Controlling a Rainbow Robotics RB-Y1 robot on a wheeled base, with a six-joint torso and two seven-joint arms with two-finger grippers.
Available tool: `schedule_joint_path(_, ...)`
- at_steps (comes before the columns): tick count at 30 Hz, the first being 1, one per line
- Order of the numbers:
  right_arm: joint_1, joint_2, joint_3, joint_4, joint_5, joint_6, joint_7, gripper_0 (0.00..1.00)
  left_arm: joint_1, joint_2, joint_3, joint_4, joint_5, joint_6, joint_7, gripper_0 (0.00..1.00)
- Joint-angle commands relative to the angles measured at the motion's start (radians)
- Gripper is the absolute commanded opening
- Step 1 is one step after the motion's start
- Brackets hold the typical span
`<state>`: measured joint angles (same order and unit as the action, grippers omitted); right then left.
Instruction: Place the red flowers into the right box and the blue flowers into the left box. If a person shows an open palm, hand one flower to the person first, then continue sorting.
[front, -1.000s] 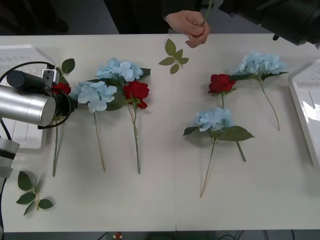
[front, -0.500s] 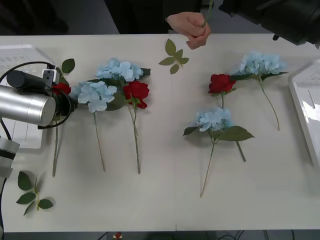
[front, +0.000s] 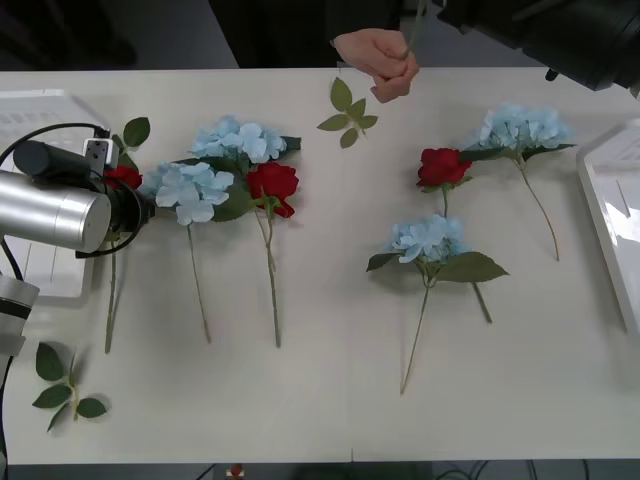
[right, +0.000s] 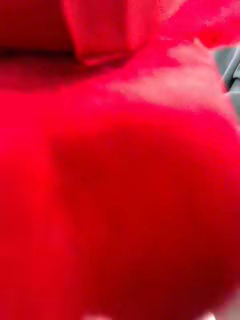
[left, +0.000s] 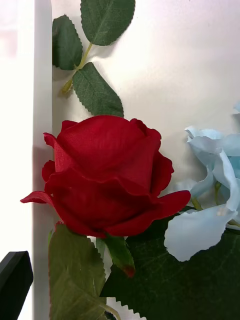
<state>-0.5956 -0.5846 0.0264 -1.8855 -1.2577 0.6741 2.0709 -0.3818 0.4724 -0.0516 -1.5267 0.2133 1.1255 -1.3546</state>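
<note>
Left hand (front: 135, 205) beside deep-red rose (left: 105, 175).

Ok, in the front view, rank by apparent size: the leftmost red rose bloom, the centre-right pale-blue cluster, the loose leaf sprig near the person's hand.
1. Pale-blue fluffy cluster.
2. Loose green leaf sprig.
3. Deep-red rose bloom, but the left arm hides part of it, so its rank is unsure.
</note>
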Motion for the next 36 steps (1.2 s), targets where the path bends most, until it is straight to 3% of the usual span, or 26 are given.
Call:
schedule_joint_path(1, -0.019, -0.003, -0.022, -0.023, -0.003, -0.008, 0.003, 1.0, -0.009, 0.009, 0.027, -0.03, 0.006, 0.0, -0.032, 1.0)
schedule_joint_path(12, 0.002, -0.038, -0.043, -0.024, -0.005, 0.036, 0.003, 1.0, -0.009, 0.009, 0.026, -0.03, 0.006, 0.0, -0.034, 1.0)
schedule_joint_path(20, 0.0, -0.081, -0.27, -0.012, -0.026, 0.475, -0.006, 1.0, -0.009, 0.009, 0.027, -0.03, 0.006, 0.0, -0.034, 1.0)
schedule_joint_path(24, 0.0, -0.118, -0.344, 0.083, -0.005, 0.691, -0.054, 1.0, -0.008, 0.009, 0.027, -0.029, 0.006, 0.0, -0.034, 1.0)
schedule_joint_path(28, 0.0, -0.15, -0.344, 0.184, 0.077, 0.791, -0.132, 1.0, -0.008, 0.009, 0.027, -0.03, 0.006, 0.0, -0.034, 1.0)
schedule_joint_path(36, -0.001, -0.198, -0.281, 0.344, 0.285, 0.843, -0.311, 1.0, -0.008, 0.009, 0.027, -0.03, 0.006, 0.0, -0.034, 1.0)
